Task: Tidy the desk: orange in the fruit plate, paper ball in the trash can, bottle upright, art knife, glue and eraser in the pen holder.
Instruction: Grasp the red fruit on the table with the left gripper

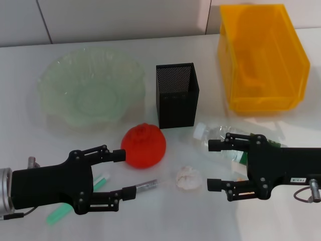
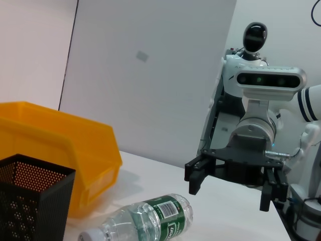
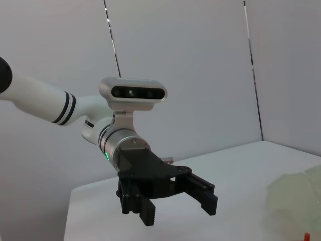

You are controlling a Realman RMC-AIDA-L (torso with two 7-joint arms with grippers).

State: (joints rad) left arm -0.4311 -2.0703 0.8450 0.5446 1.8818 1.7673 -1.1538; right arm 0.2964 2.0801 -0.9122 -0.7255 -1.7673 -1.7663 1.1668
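Head view puts the orange [image 1: 144, 145] just ahead of the left gripper [image 1: 123, 173], lying off its upper fingertip, with the fruit plate [image 1: 93, 89] beyond (the left arm is plainly nearer). Its jaws stand wide, holding nothing. The right gripper [image 1: 214, 165], also wide and empty, hovers over the bottle [image 1: 220, 141], which lies on its side, cap toward the orange.

Little lettering can be read. The bottle [image 2: 150, 221], lying on its side just beside the pen holder [image 2: 30, 206], carries a green label with white print and a barcode, too small to read. The right gripper [image 1: 214, 165], over that bottle, bears a small white tag whose characters cannot be read.
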